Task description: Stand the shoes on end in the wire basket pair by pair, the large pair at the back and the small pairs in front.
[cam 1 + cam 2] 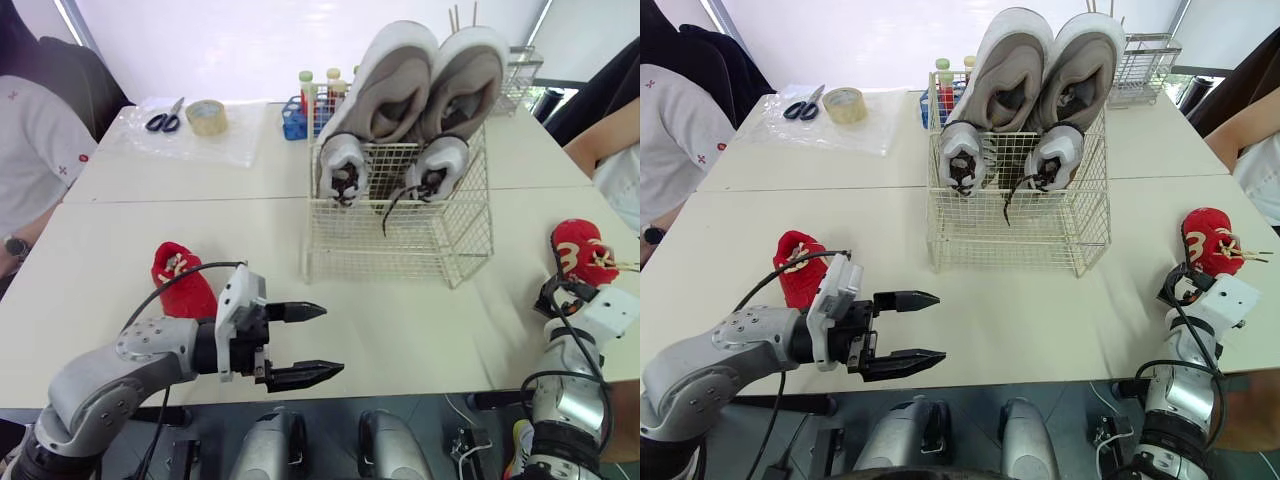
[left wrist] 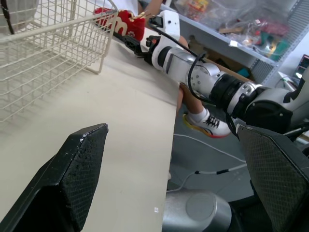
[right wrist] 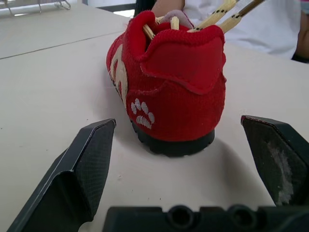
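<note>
Front edge of bench (image 1: pixel 420 320): left gripper (image 1: pixel 333 341) sits there, jaws wide apart and holding nothing, pointing toward the robot's right. Bare bench lies between it and the wire basket (image 1: pixel 400 215).

Left red shoe (image 1: pixel 180 275) lies flat just behind the left arm. Right red shoe (image 3: pixel 169 82) lies near the bench's right front corner. Right gripper (image 3: pixel 178 121) is at its heel, jaws spread wider than the shoe and not touching it.

Basket stands mid-bench:
- two large pale shoes (image 1: pixel 385 80) on end at the back, rising well above the rim
- two small grey shoes (image 1: pixel 343 165) on end against them in front
- front part of the basket is open

Far side of the bench: scissors (image 1: pixel 165 118) and tape roll (image 1: pixel 207 116) on a plastic sheet (image 1: pixel 190 145), and a second wire rack (image 1: pixel 520 75). People sit at both ends.
</note>
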`<state>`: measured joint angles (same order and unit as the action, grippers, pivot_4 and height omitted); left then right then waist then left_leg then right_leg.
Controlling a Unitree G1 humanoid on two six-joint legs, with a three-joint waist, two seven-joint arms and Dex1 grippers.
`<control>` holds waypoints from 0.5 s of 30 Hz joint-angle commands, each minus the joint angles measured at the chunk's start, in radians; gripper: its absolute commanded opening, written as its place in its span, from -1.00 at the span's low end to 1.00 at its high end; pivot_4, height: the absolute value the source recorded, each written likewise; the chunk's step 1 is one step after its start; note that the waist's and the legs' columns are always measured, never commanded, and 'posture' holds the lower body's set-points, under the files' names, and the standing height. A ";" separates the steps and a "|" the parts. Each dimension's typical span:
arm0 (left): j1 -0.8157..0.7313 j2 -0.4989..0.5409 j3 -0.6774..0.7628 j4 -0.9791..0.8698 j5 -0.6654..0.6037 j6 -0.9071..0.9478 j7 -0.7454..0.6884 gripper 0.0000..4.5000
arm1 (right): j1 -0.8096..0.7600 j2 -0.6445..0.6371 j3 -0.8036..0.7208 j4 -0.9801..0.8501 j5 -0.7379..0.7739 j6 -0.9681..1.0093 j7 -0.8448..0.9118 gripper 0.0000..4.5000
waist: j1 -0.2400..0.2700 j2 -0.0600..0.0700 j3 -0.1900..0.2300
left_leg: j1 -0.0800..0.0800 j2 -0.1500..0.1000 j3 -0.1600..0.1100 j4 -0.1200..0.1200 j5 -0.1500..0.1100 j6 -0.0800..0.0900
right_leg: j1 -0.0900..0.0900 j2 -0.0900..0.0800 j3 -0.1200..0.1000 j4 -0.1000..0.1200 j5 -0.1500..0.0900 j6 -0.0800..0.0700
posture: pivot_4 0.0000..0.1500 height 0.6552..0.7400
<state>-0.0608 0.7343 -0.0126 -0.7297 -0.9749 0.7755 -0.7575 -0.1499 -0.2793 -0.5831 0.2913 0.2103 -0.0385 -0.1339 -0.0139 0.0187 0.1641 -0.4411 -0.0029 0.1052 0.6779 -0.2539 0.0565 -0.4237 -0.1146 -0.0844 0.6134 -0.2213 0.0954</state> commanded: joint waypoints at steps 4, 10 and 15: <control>0.023 0.052 0.061 -0.035 -0.043 0.003 -0.015 0.98 | -0.039 0.002 0.013 0.140 -0.014 -0.089 -0.026 1.00 | -0.001 -0.005 -0.003 | 0.001 0.000 0.000 0.000 -0.001 -0.001 | 0.001 0.000 0.000 0.000 0.000 0.000 | 1.00 0.93; 0.049 0.098 0.101 -0.012 -0.048 -0.005 -0.051 1.00 | -0.121 -0.016 0.029 0.288 -0.012 -0.166 -0.014 0.88 | -0.007 -0.008 -0.005 | 0.003 0.000 0.000 0.000 -0.001 -0.001 | -0.001 -0.001 0.000 -0.001 0.000 0.000 | 1.00 0.93; 0.119 0.129 0.167 0.018 -0.021 -0.045 -0.115 1.00 | -0.178 -0.028 0.054 0.363 -0.016 -0.206 -0.002 -0.05 | -0.025 -0.011 -0.006 | 0.004 0.000 0.000 -0.002 -0.001 -0.002 | -0.001 -0.003 0.000 -0.002 0.000 0.000 | 1.00 0.93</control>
<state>0.0491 0.8536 0.1141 -0.7034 -1.0056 0.7592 -0.8474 -0.3190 -0.3108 -0.5540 0.6064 0.1983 -0.2496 -0.1506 -0.0390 0.0076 0.1582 -0.4370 -0.0026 0.1050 0.6758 -0.2548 0.0547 -0.4245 -0.1181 -0.0845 0.6117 -0.2213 0.0951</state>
